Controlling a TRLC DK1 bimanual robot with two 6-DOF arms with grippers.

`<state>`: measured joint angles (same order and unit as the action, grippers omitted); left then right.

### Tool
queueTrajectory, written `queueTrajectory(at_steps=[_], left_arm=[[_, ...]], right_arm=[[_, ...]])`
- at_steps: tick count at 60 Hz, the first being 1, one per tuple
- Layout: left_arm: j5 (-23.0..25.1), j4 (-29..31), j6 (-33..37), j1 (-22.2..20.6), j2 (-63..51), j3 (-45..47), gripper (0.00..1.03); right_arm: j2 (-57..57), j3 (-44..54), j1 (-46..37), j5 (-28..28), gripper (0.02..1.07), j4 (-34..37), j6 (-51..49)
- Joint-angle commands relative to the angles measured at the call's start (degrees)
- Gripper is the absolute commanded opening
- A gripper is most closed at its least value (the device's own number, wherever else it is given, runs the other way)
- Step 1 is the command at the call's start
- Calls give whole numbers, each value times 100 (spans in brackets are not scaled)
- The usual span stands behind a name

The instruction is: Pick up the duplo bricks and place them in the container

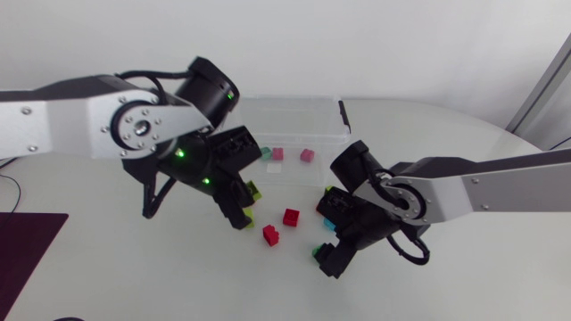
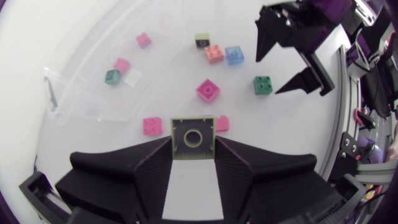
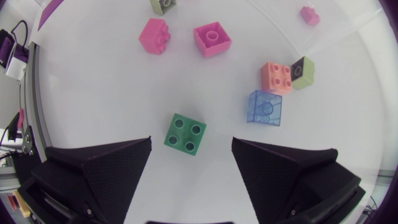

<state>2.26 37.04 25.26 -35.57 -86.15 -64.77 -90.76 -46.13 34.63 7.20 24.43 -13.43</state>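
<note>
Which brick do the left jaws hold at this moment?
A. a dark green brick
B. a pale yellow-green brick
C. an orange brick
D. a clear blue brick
B: in the left wrist view the pale yellow-green brick sits between the left jaws, which touch it from both sides.

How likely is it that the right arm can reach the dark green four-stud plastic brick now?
Probably yes: the dark green four-stud plastic brick lies between the open fingers of the right end effector, with nothing blocking.
</note>
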Motion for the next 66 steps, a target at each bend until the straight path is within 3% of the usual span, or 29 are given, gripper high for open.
queueTrajectory(at_steps=[1, 9, 17, 24, 30, 34, 45, 66], left_arm=[[37, 58, -170, 173, 204, -246, 28], [46, -162, -311, 358, 318, -466, 28], [64, -557, -434, 490, 415, -607, 28], [81, -997, -557, 639, 450, -659, 28], [152, -1392, -627, 789, 441, -668, 28], [152, -1682, -636, 868, 406, -668, 29], [204, -2297, -768, 1096, -16, -862, 30], [284, -2737, -882, 1342, -1703, -1916, 34]], right_arm=[[-302, -168, 105, -43, 91, 80, 157], [-618, -256, 228, -140, 90, 27, 201], [-768, -344, 193, -140, 72, 27, 183], [-829, -379, 193, -96, 47, -17, 139], [-864, -379, 175, -26, 42, -17, 69], [-803, -388, 140, 97, 33, 71, 16], [-249, -388, -53, 185, 31, 449, -204], [832, -766, -369, 176, 31, 1073, -353]])
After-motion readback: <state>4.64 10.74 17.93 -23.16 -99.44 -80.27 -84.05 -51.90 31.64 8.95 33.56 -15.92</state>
